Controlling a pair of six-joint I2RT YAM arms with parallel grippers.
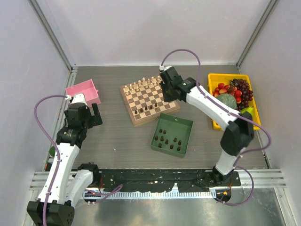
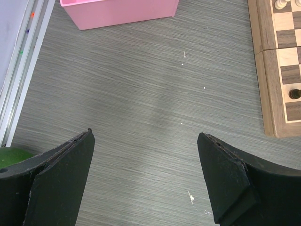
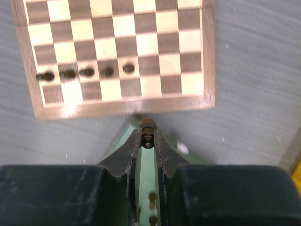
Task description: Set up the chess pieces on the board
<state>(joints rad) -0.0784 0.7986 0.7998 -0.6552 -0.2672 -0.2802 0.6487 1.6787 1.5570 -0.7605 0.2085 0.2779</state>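
1. From the top camera we are seeing the board [image 1: 149, 100] sitting in the middle of the table [image 1: 117, 141]. Pale pieces [image 1: 141, 85] are lining its upper rows and a few dark pieces [image 1: 143, 112] are standing near its lower edge. More dark ones are lying in the green tray [image 1: 176, 117], just beside the board's lower right corner. The right gripper [image 1: 165, 95] is hanging over the board's right side. The left gripper [image 1: 95, 115] is hovering at the left of the frame, below a pink box [image 1: 84, 92].
2. From the left wrist we are looking down at the table between fingers [image 2: 61, 179] standing wide apart and holding nothing. The board's edge is showing at the upper right.
3. From the right wrist we are watching the jaws pinching one dark piece [image 3: 147, 125] at their tips, over the tray's rim and just below the board's lower border. On the board, five dark pieces are standing in a row.
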